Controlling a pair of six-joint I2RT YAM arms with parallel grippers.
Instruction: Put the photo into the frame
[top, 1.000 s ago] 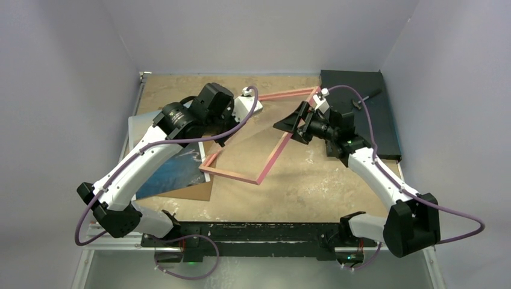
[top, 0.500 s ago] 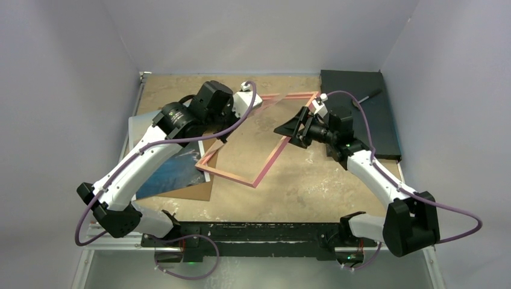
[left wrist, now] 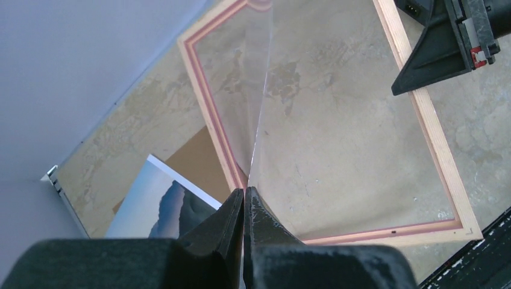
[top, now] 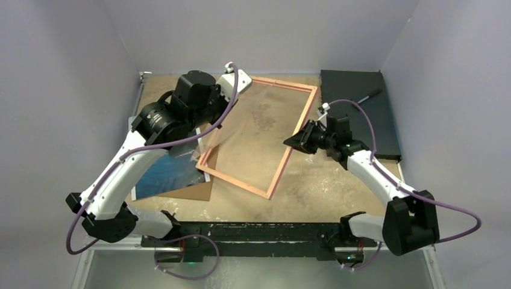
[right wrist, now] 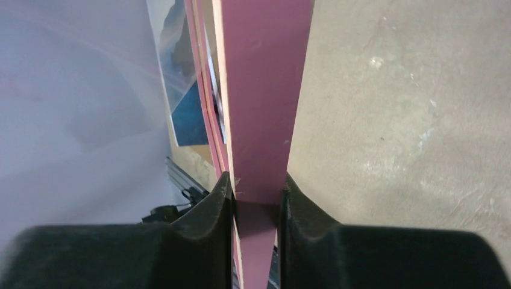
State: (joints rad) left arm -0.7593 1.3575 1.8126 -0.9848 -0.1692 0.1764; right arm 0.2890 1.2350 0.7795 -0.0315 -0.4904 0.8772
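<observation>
The frame is tilted mid-table, its thin rim pink and pale wood; it also shows in the left wrist view. My left gripper hangs over its far left corner. Seen from the wrist, that gripper is shut on the edge of a thin clear pane that rises out of the frame. My right gripper is shut on the frame's right rim, with both fingers against the pink strip. The photo, blue with a white border, lies at the left, partly under my left arm.
A brown backing board lies under the photo near the front left. A black box with a dark pen-like thing on it stands at the back right. Walls close in on the left, back and right.
The frame has come down from a steep tilt to a gentler one. My left gripper has moved back and up with the pane. My right gripper has closed on the right rim.
</observation>
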